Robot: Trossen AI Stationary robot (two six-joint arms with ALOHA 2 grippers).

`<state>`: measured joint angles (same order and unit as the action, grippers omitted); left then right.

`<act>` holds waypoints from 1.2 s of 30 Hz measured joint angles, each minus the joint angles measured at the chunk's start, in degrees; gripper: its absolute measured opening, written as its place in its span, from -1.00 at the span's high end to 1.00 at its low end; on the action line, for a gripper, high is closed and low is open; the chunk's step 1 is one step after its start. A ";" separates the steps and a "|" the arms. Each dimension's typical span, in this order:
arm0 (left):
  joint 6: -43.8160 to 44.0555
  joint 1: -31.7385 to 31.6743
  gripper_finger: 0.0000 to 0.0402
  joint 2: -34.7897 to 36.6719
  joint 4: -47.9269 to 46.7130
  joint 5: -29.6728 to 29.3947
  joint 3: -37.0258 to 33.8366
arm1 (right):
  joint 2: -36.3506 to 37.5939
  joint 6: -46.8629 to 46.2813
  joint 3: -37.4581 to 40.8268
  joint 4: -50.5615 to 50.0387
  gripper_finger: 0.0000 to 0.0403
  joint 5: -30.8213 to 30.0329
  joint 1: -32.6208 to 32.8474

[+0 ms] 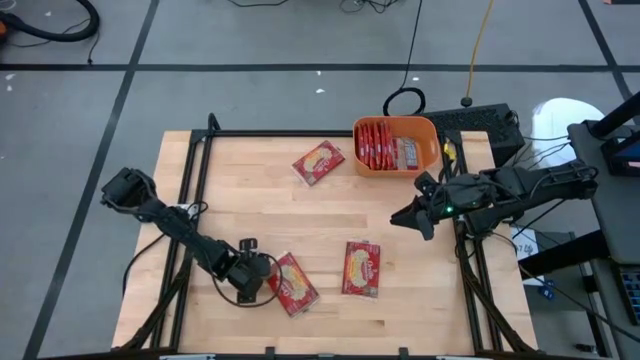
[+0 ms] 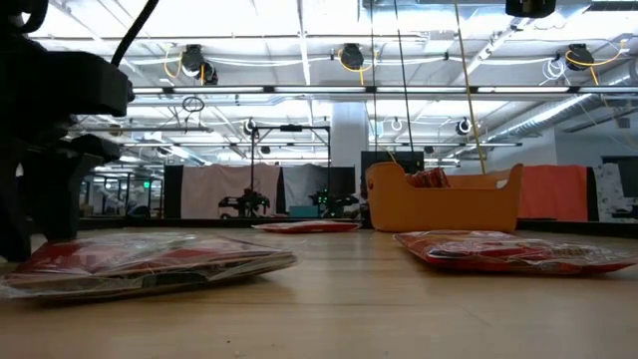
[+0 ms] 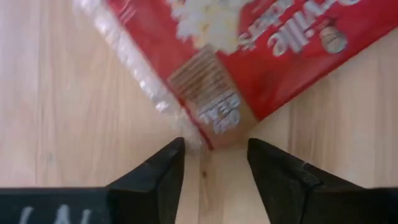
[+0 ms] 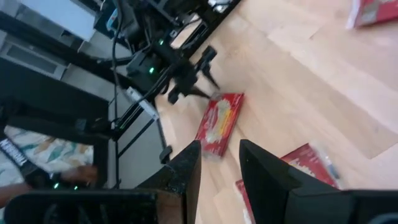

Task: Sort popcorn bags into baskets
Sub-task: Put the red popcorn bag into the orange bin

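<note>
Three red popcorn bags lie flat on the wooden table: one near the front left (image 1: 293, 283), one at the front middle (image 1: 362, 268) and one farther back (image 1: 318, 162). The orange basket (image 1: 432, 150) at the back, just right of the middle, holds several more bags. My left gripper (image 1: 265, 275) points down at the front-left bag, open, with a finger on either side of its near corner (image 3: 214, 134). My right gripper (image 1: 402, 217) hangs above the table's right side, its fingers (image 4: 189, 165) a little apart with nothing between them. My left gripper comes from above, slanting, at the corner (image 3: 217, 140) of the front-left bag, which lies flat on the table. One finger (image 3: 168, 168) stands on each side of that corner. Whether they touch the bag I cannot tell.
A black metal frame (image 1: 200, 150) runs along the table's edges. Bare wood lies open in the middle of the table (image 1: 400, 290). In the low view the basket (image 2: 444, 199) stands far back, behind the front-middle bag (image 2: 508, 251).
</note>
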<state>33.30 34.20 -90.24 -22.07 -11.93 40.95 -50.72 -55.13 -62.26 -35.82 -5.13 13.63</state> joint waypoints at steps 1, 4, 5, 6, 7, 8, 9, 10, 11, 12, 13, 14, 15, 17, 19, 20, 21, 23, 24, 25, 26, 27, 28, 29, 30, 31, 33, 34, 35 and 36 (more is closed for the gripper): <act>-1.55 -0.01 0.12 -0.07 1.04 -0.15 -0.04 | 0.00 0.04 0.00 0.00 0.48 -0.73 0.00; -4.57 -0.22 0.27 -0.24 3.42 -1.06 -0.11 | 0.00 0.10 0.00 -0.03 0.48 -1.83 0.00; -5.13 -0.37 0.33 -0.28 4.03 -1.75 -0.13 | 0.00 0.06 0.00 -0.03 0.48 -2.56 -0.03; -5.59 -0.58 0.40 -0.30 4.54 -2.04 -0.13 | 0.00 0.00 0.00 -0.01 0.48 -3.29 -0.04; -6.21 -0.80 0.47 -0.30 4.96 -2.18 -0.13 | 0.00 -0.01 0.00 -0.03 0.48 -4.14 -0.04; -6.80 -1.03 0.54 -0.30 5.64 -2.21 -0.13 | 0.00 -0.07 0.00 -0.03 0.48 -4.91 -0.04; -7.36 -1.33 0.62 -0.30 6.55 -2.10 -0.13 | 0.00 -0.06 0.00 0.00 0.48 -5.74 -0.04; -7.73 -1.76 0.70 -0.30 7.76 -1.95 -0.13 | 0.00 -0.07 0.00 -0.01 0.48 -6.79 -0.07; -7.80 -2.32 0.79 -0.30 9.03 -1.81 -0.13 | 0.00 -0.08 0.00 -0.01 0.48 -7.53 -0.08; -7.78 -3.05 0.88 -0.30 10.00 -1.83 -0.13 | 0.00 -0.12 0.00 -0.01 0.48 -8.51 -0.09; -7.78 -3.72 0.94 -0.30 10.86 -1.86 -0.13 | 0.00 -0.50 0.00 -0.03 0.48 -9.05 -0.13; -7.80 -4.42 0.96 -0.30 11.71 -1.96 -0.13 | 0.00 -0.95 0.00 -0.01 0.48 -9.97 -0.13; -8.06 -5.03 0.96 -0.30 12.44 -2.03 -0.13 | 0.00 -1.52 0.00 -0.01 0.48 -10.36 -0.14; -8.81 -6.58 0.96 -0.30 14.02 -1.85 -0.13 | 0.00 -2.96 0.00 -0.01 0.48 -11.39 -0.15; -9.47 -8.32 0.98 -0.30 15.68 -1.80 -0.13 | -0.07 -4.51 0.00 -0.01 0.48 -11.47 -0.15; -9.69 -9.20 0.98 -0.29 16.54 -1.83 -0.13 | -0.21 -5.34 0.00 0.01 0.48 -11.47 -0.15; -9.68 -9.97 0.98 -0.21 17.27 -1.87 -0.13 | -0.35 -6.12 0.00 0.01 0.48 -11.47 -0.15; -9.64 -11.24 0.98 -0.15 19.00 -1.81 -0.11 | -0.85 -7.82 0.00 0.01 0.48 -11.48 -0.14; -9.66 -11.74 0.98 -0.15 19.77 -1.79 -0.07 | -1.14 -8.68 0.00 0.04 0.48 -11.47 -0.13; -9.69 -12.15 0.98 -0.15 20.51 -1.75 -0.06 | -1.54 -9.45 0.00 0.14 0.48 -11.48 -0.13; -9.91 -12.50 0.99 -0.15 21.10 -1.73 -0.06 | -1.97 -10.13 0.00 0.58 0.48 -11.44 -0.08; -10.18 -12.79 0.98 -0.14 21.61 -1.56 -0.06 | -2.51 -10.60 0.00 1.07 0.48 -11.40 -0.02; -9.70 -13.08 0.98 -0.13 21.82 -1.12 -0.04 | -3.15 -11.18 0.00 1.28 0.48 -11.33 0.11; -7.46 -13.36 0.98 -0.13 21.81 -0.15 -0.02 | -3.87 -12.15 0.00 1.28 0.48 -11.27 0.22; -3.72 -13.81 0.98 -0.13 21.64 1.21 -0.02 | -4.67 -13.37 0.00 1.26 0.48 -11.25 0.38; 0.77 -14.17 0.98 -0.13 21.27 2.93 -0.02 | -5.50 -14.51 0.00 1.26 0.48 -11.21 0.45; 11.24 -14.76 0.98 -0.08 19.79 7.42 -0.02 | -7.31 -16.64 0.00 1.57 0.48 -11.18 0.80; 17.01 -14.99 0.97 -0.08 18.92 9.89 -0.02 | -8.15 -17.33 0.00 2.06 0.48 -11.16 1.01; 23.55 -15.10 0.95 -0.08 17.79 12.32 -0.02 | -8.96 -17.73 0.00 2.60 0.48 -11.15 1.14; 29.98 -15.04 0.94 -0.08 16.80 14.47 -0.02 | -9.66 -17.86 0.00 3.16 0.48 -11.14 1.16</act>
<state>63.27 19.15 -90.32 -5.26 2.55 40.93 -60.38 -72.99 -62.26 -32.66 -16.27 14.79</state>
